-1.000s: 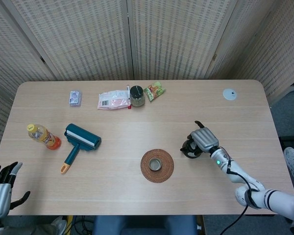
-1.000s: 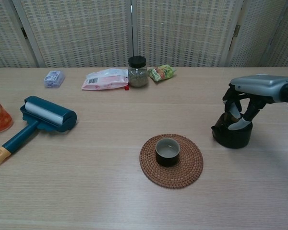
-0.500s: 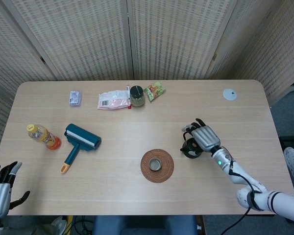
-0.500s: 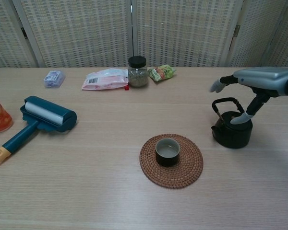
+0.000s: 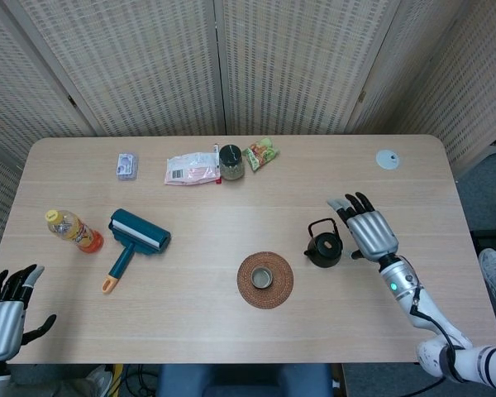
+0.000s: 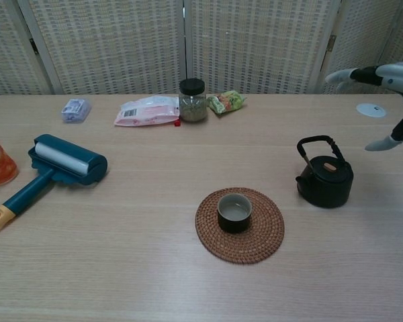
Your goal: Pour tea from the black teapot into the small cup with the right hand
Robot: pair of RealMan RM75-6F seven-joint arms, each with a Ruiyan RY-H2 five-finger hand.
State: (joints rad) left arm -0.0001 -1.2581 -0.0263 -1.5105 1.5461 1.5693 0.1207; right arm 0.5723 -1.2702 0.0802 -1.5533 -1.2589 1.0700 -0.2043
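My right hand (image 5: 370, 229) is held flat with the fingers spread and grips nothing; it sits just to the right of the black teapot (image 5: 323, 248) without touching it. In the chest view only the edge of this hand (image 6: 389, 74) shows at the right border, raised above the bench (image 5: 231, 322) surface. The black teapot stands upright on the bench, its bail handle raised and its lid in place, with the spout pointing toward the woven coaster (image 5: 265, 280). The small cup (image 5: 263, 278) stands upright in the centre of that coaster, just left of the teapot and apart from it; the chest view shows the cup (image 6: 234, 212) dark outside and pale inside. My left hand (image 5: 7, 308) is at the near left corner, raised above the bench top, fingers apart and holding nothing. On the left half of the bench are a teal lint roller (image 5: 133, 237) with an orange-tipped handle and, beside it, a small orange bottle (image 5: 73, 230) standing upright. Along the far edge are a small blue-white packet (image 5: 127, 165), a pink-and-white pouch (image 5: 192, 169), a dark-lidded jar (image 5: 231, 161) standing upright, and a green snack bag (image 5: 261, 153). A round white disc (image 5: 388, 159) lies near the far right corner.
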